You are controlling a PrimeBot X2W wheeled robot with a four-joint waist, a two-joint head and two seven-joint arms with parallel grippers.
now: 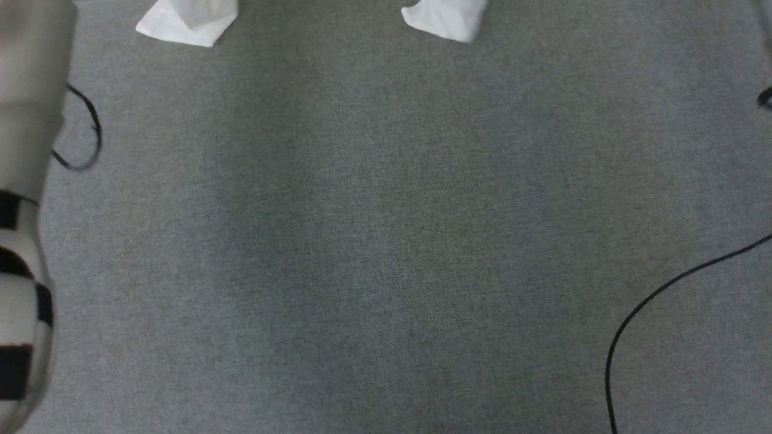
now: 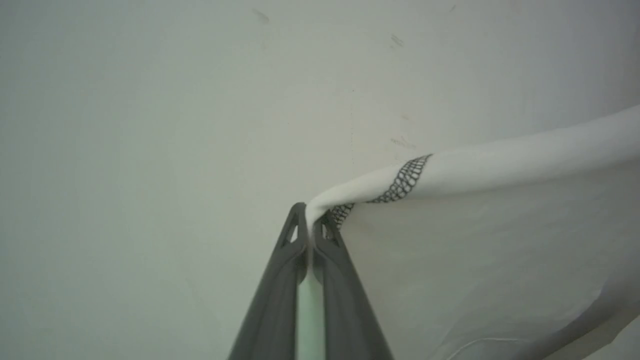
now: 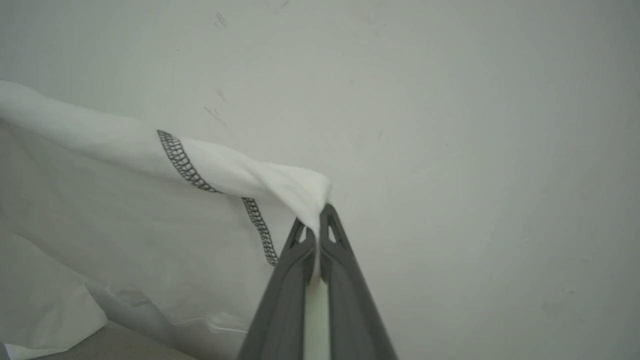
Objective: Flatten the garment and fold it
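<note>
left gripper [image 2: 311,220] and right gripper [image 3: 317,220] both pinched tight on white shirt [image 2: 500,160] corners; shirt hung spread between them, guessing so creases dropped out.

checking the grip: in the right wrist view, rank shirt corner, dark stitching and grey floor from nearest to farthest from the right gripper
1. shirt corner: pinched in the right gripper jaws.
2. dark stitching: just left of the jaws.
3. grey floor: lower left, under the hanging cloth.
</note>
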